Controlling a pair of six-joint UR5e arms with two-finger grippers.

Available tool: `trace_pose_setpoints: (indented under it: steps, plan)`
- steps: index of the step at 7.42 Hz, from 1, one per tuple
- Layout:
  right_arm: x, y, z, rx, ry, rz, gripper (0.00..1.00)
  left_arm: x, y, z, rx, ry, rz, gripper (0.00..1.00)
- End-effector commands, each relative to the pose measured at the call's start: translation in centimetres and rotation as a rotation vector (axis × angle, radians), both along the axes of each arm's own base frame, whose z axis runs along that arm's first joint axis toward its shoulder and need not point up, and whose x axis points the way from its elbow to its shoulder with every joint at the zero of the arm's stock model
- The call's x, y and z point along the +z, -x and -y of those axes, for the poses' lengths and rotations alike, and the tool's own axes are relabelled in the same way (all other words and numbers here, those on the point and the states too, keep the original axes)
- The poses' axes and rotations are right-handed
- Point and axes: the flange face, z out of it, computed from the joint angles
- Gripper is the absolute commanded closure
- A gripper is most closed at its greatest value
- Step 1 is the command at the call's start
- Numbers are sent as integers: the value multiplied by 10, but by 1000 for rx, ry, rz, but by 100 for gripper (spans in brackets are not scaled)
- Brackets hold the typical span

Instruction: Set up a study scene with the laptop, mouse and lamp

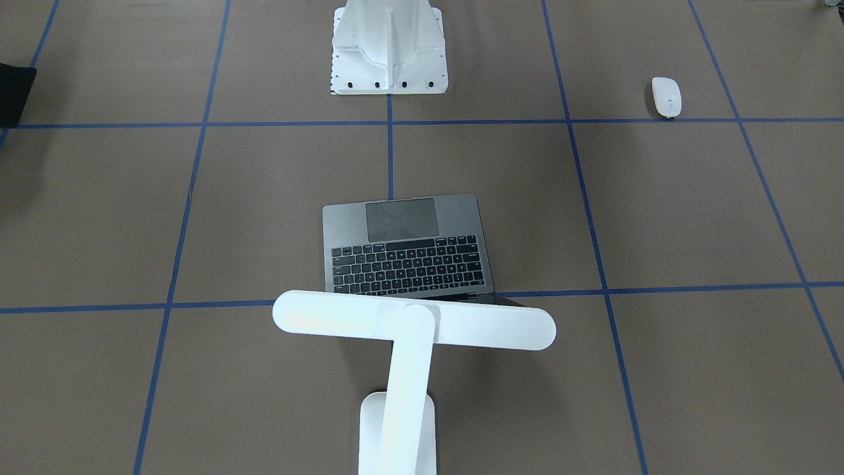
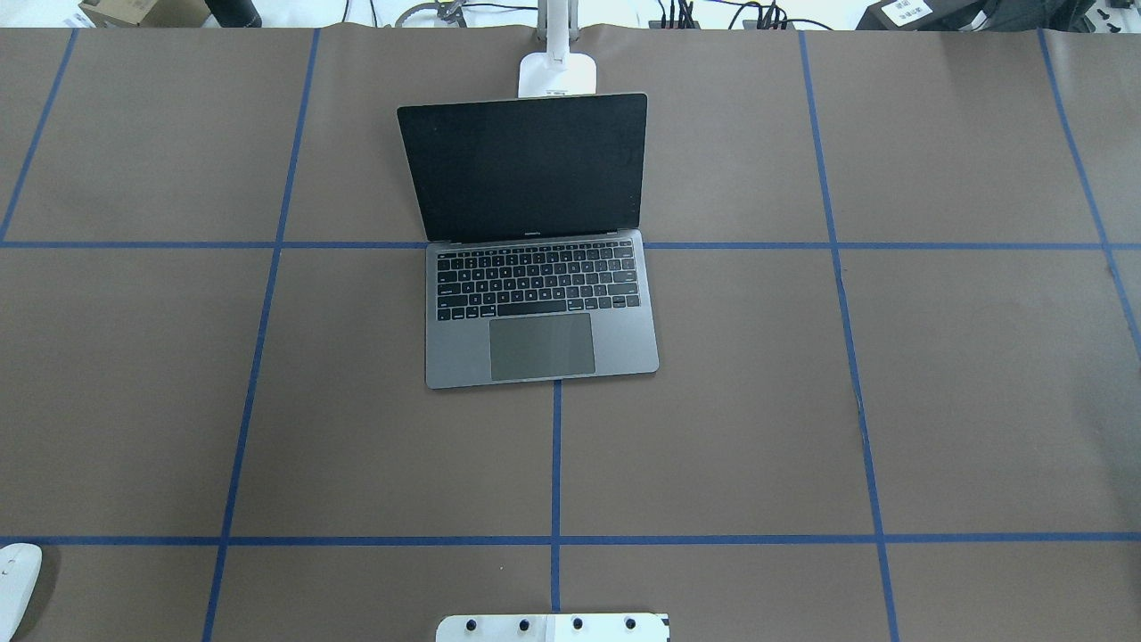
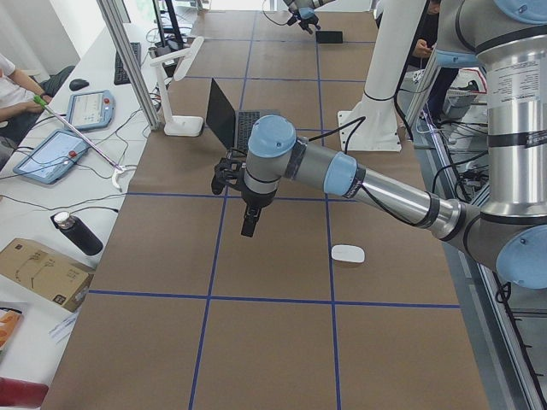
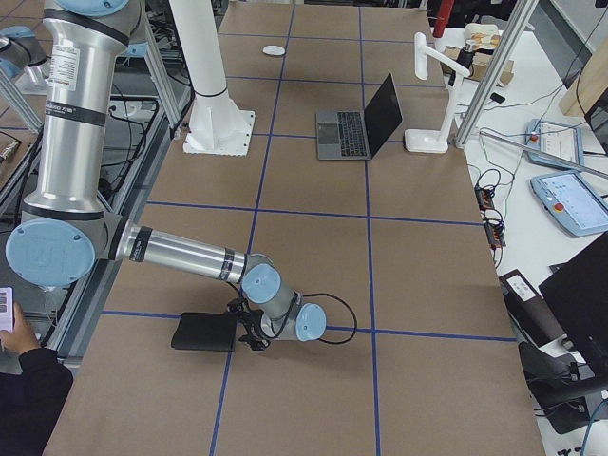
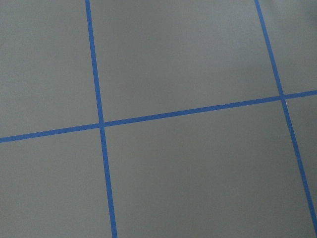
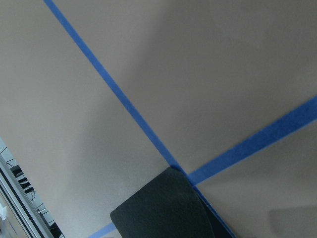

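The laptop (image 2: 535,343) stands open at the table's middle, with its dark screen (image 2: 526,169) upright; it also shows in the front view (image 1: 409,247). The lamp (image 1: 414,320) stands behind it, and its base (image 2: 557,73) shows at the far edge. The mouse (image 1: 666,96) lies alone near the robot's left side (image 2: 16,575). My left gripper (image 3: 250,224) hangs above bare table between the laptop and the mouse (image 3: 348,254); I cannot tell if it is open. My right gripper (image 4: 249,338) is low beside a flat black pad (image 4: 203,332); I cannot tell its state.
The white ribbed pedestal (image 1: 389,46) with its bolted plate stands at the robot's side of the table. The black pad's corner shows in the right wrist view (image 6: 163,208). Blue tape lines cross the brown table (image 5: 101,124). Tablets and cables lie beyond the far edge (image 3: 51,154).
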Motion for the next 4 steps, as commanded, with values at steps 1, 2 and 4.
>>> trace_pose_setpoints:
  steps: [1,2,4]
  plan:
    - [9,1,-7,-14,15,1,9,-3,0,-1,-4,-1,-1,1]
    - [11,1,-11,-19,21,-1,9,-6,0,-1,-9,-4,-1,1]
    - [14,1,-17,-19,32,3,8,-14,0,-3,-19,-8,-2,1]
